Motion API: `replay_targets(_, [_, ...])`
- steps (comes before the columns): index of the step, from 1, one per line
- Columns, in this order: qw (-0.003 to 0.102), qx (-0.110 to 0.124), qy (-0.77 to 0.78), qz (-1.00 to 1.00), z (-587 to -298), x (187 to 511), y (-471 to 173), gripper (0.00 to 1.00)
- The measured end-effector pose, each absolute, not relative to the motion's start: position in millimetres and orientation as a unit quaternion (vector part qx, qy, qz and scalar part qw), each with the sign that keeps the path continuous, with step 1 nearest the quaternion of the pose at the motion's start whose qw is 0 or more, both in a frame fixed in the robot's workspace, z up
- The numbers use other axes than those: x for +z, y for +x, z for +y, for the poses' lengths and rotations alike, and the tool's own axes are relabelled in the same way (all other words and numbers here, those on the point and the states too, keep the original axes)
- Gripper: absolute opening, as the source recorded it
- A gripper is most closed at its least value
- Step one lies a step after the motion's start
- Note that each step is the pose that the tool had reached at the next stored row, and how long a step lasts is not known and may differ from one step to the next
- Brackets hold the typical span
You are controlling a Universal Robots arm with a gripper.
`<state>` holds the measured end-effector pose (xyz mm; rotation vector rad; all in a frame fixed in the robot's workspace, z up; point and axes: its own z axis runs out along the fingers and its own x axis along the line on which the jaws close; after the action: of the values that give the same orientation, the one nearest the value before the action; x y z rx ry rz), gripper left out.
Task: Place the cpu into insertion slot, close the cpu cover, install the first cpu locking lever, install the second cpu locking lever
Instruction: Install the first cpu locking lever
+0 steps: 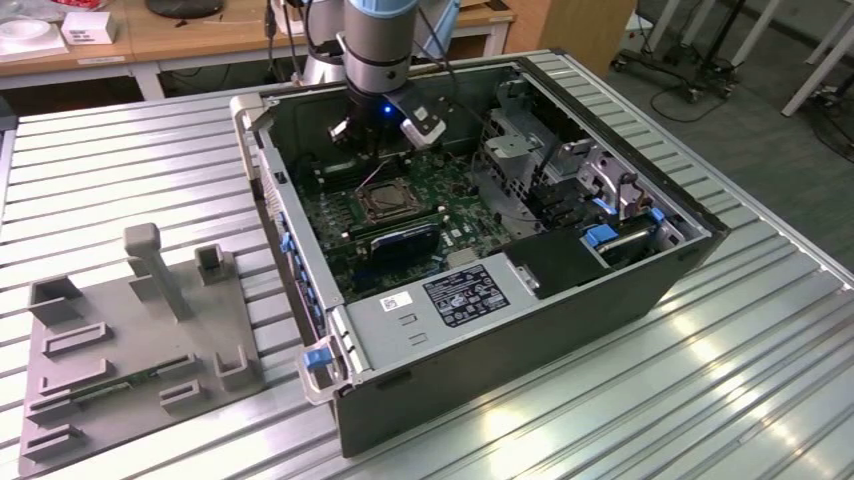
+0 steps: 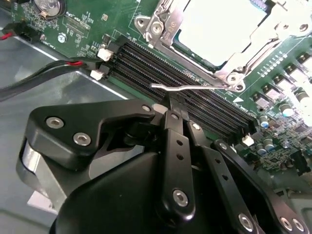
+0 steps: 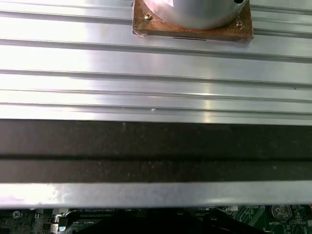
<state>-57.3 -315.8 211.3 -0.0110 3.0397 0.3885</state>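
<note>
The cpu (image 2: 219, 27) lies in the insertion slot (image 1: 380, 201), its pale metal top showing through the cpu cover (image 2: 163, 27), which lies flat around it. A thin silvery locking lever (image 2: 195, 87) sticks out from the socket's corner over the memory slots, its hooked end free. My gripper (image 2: 173, 103) reaches down into the open computer case (image 1: 627, 290), just off the socket. Its black fingers (image 2: 174, 141) are together, with the tips right against the lever. In the exterior view the gripper (image 1: 374, 155) hangs over the green motherboard (image 1: 454, 215) behind the socket.
Long black memory slots (image 2: 161, 66) and black and red cables (image 2: 53, 70) lie close to the fingers. A drive cage (image 1: 587, 195) stands at the exterior view's right inside the case. A grey fixture tray (image 1: 134, 335) sits on the slatted aluminium table (image 3: 156, 83) at the left.
</note>
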Motion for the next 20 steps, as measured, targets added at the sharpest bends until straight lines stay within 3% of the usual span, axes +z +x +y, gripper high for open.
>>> replay_targets(20, [0.042, 0.127, -0.004, 0.991, -326, 227, -63, 0.11])
